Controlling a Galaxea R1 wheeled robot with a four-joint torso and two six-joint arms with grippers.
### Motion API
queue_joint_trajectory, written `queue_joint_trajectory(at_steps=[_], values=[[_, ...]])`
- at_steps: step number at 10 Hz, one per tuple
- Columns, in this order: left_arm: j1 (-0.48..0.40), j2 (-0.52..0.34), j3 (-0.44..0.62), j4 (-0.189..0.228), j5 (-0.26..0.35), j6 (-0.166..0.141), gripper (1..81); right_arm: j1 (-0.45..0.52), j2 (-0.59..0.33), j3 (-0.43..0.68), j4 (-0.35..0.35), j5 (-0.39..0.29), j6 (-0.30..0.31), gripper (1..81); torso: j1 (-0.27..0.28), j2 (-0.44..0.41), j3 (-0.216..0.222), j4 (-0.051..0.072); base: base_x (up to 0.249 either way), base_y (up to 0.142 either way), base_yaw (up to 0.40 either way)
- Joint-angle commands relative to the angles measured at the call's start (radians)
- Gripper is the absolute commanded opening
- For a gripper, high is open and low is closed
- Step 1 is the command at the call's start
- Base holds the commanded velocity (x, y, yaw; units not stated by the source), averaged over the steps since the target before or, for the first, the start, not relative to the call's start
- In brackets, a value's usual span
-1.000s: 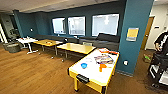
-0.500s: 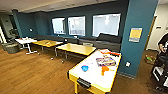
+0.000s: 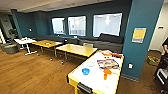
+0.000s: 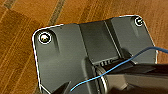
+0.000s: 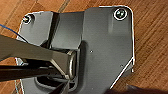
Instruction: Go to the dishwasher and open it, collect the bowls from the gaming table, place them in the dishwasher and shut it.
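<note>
- The gaming table [image 3: 100,75], white-topped with a yellow edge, stands low in the head view beside a teal pillar [image 3: 143,37]; its near end is cut off by the picture's edge.
- On its top lie a blue bowl [image 3: 85,71], an orange bowl [image 3: 107,72] with a blurred orange shape just beside it, and a pale bowl [image 3: 90,64] that is hard to make out against the white.
- A flat colourful box or board [image 3: 108,64] lies near the bowls; more small red and orange things at the table's far end are too blurred to name.
- Beyond the gaming table stand wood-topped tables [image 3: 75,49], a dark bench [image 3: 100,41] along the windowed wall, and a white table [image 3: 25,40] farther off.
- A person [image 3: 165,50] is cut off past the pillar.
- Both wrist views look down on wood floor [image 4: 22,30]; I cannot tell whether either claw is apart or together.
</note>
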Motion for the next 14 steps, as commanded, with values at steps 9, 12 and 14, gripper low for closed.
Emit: queue_joint_trajectory(at_steps=[9, 12, 14], values=[[-0.055, -0.001, 0.001, -0.007, 0.050, 0.005, 81.1, 0.047, 0.001, 0.000, -0.001, -0.049, -0.002, 81.1, 0.000, 0.000, 0.000, 0.000, 0.175, 0.077, 0.000], [-0.055, 0.002, 0.001, -0.005, 0.050, 0.003, 81.1, 0.043, -0.002, -0.002, -0.001, -0.049, -0.002, 81.1, 0.000, 0.000, 0.000, 0.000, 0.172, 0.073, 0.000], [-0.055, 0.002, 0.001, -0.004, 0.050, 0.005, 81.1, 0.043, -0.002, -0.002, -0.001, -0.049, -0.004, 81.1, 0.000, 0.000, 0.000, 0.000, 0.152, 0.073, 0.000]])
